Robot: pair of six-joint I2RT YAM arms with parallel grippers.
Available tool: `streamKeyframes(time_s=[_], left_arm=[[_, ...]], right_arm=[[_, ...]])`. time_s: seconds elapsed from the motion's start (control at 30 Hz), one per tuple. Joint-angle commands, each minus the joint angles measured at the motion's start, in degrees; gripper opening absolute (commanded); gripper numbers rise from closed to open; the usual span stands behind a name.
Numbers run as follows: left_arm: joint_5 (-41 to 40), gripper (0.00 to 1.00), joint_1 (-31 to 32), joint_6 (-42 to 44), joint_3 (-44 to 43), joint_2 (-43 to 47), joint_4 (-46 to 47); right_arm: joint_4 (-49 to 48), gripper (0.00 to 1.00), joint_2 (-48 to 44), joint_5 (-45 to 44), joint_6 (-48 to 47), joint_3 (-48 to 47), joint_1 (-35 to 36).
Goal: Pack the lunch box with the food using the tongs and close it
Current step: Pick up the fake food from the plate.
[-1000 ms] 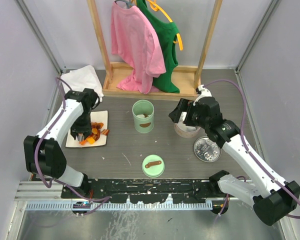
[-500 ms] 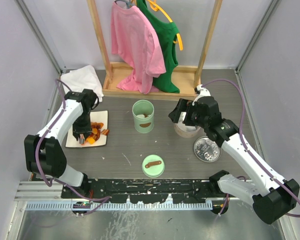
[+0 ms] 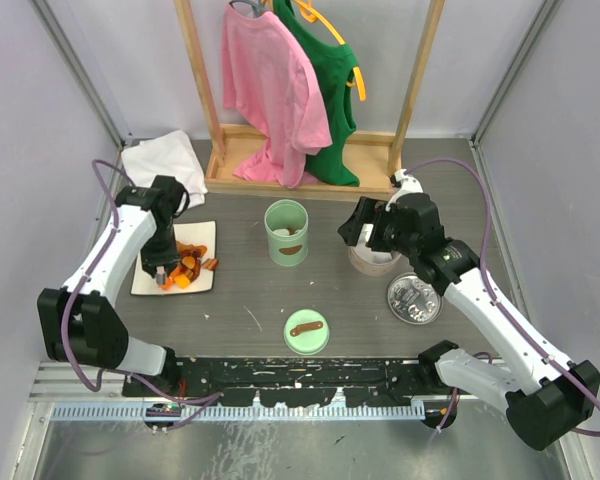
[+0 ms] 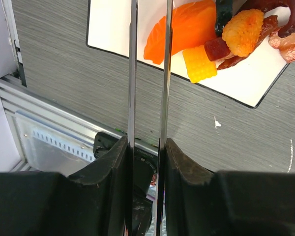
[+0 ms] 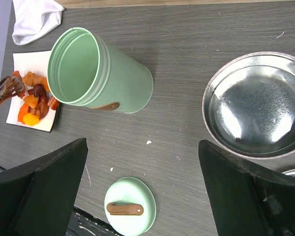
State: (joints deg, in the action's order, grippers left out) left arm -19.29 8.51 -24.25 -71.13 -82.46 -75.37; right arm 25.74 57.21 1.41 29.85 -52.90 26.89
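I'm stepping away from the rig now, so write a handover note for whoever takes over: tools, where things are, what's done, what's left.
Left tool: shut on the tongs, which reach over the food on the white plate; whether a piece is pinched cannot be told.
Right tool: open, holding nothing, above the table between the lunch box and the metal bowl.
Lunch box upright and open, something whitish visible inside; its lid lies flat on the table, apart from it.
Done: tongs grasped. Left: move the food into the box, put the lid on.
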Motion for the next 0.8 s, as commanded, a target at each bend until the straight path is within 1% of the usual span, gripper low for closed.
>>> streamKeyframes(time_s=[0.0,0.23,0.57,0.7,0.77], left_arm=[[0.3,0.11,-0.9,-0.9,-2.1,4.0,1.9],[1.4,0.08,-1.0,-1.0,-0.8,5.7,2.4],[2.3,0.06,-1.5,-0.8,-3.6,9.2,1.7],[4.2,0.06,-1.5,-0.7,-5.1,9.2,1.4],[6.3,0.07,-1.5,-0.6,-5.8,11.2,1.5]], right_arm=[[-1.8,1.00,-1.9,-1.1,-0.7,-1.1,-0.1],[-1.7,1.00,-2.0,-0.9,-0.4,-1.2,-0.2],[-1.7,1.00,-1.8,-0.4,-0.1,-1.5,-0.1],[-1.7,1.00,-2.0,-0.6,0.1,-1.4,-0.2],[-1.7,1.00,-2.1,-0.6,0.1,-1.4,-0.2]])
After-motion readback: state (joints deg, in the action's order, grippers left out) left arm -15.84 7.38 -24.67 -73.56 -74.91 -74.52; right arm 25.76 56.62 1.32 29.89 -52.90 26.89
